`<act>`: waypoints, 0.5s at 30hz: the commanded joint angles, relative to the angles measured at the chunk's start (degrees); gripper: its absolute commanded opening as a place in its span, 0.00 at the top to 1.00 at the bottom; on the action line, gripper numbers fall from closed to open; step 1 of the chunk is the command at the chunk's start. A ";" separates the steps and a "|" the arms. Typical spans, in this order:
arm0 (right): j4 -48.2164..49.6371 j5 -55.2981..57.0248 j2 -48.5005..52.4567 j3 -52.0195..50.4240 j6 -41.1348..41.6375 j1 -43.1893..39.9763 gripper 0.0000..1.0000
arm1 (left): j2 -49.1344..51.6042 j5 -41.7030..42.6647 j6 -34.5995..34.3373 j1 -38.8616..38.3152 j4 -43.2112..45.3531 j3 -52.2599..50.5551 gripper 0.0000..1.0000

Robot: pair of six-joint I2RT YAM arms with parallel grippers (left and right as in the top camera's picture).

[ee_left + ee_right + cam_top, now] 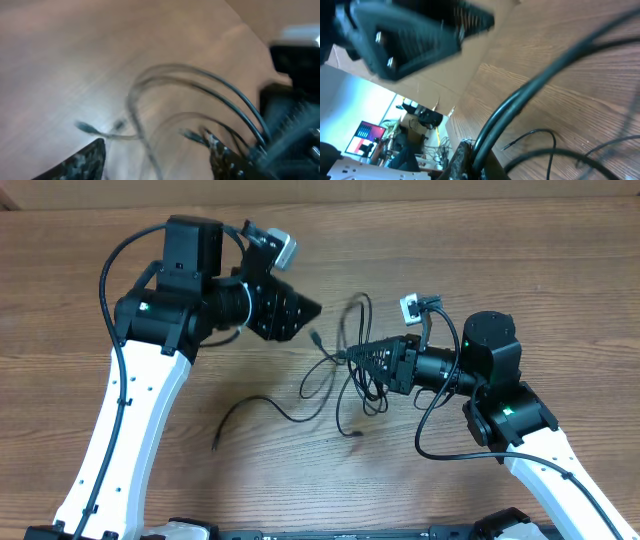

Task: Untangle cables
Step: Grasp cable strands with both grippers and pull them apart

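The cables (352,380) are thin black cords lying in a loose tangle of loops at mid-table, with one small plug end (316,338) sticking out to the left. My right gripper (362,356) is shut on two strands at the tangle's right side; in the right wrist view those cables (530,95) slant up and to the right out of the closed jaws (476,167). My left gripper (314,308) hovers just up and left of the tangle. It is open (157,165), and blurred cable loops (200,85) arch in front of it, one strand crossing the gap between its fingers.
A single black cord (262,404) trails from the tangle toward the lower left, ending at a plug (215,446). Each arm carries its own thicker black cable (108,275). Bare wooden table (560,250) surrounds the tangle.
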 commanded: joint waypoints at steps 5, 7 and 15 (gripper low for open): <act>1.51 6.86 0.00 -0.09 4.57 0.33 0.96 | -0.20 6.99 2.71 -0.07 -9.18 0.72 0.33; 2.91 7.15 0.00 -0.09 4.63 0.33 0.96 | -0.13 7.19 2.71 -0.07 -10.62 0.57 0.29; 10.36 7.80 0.00 -0.09 14.05 0.33 0.96 | 0.46 8.72 4.20 -3.74 -10.75 0.52 0.25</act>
